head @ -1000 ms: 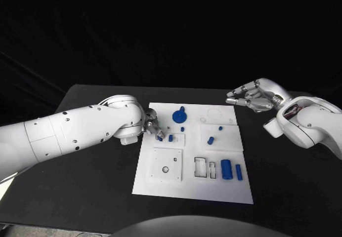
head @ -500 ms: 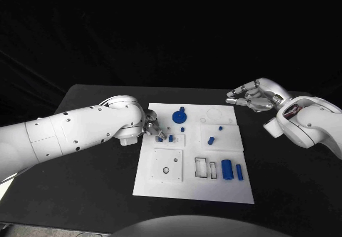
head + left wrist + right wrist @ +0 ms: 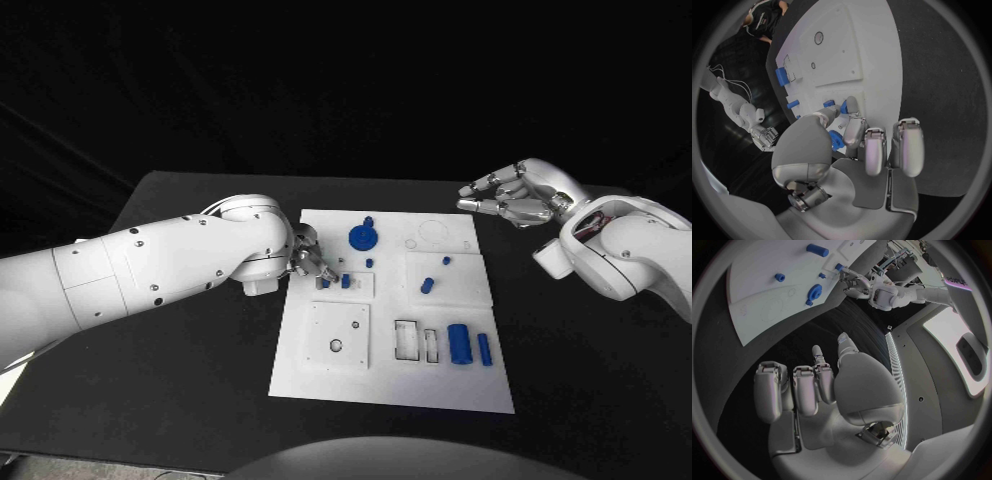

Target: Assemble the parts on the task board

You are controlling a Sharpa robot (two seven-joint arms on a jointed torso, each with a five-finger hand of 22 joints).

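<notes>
Free black table (image 3: 173,380) around the task board (image 3: 389,385); near half open to reach. Left hand (image 3: 307,258) blocking left edge; blue parts (image 3: 459,342) crowding the right side.

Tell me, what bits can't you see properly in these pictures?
- Head view: the left hand is mostly hidden behind its own arm, so its grip is unclear.
- Left wrist view: a small blue part sits between the fingers; they cover most of it, so its shape is unclear.
- Right wrist view: the task board is cut off by the circle's rim.
</notes>
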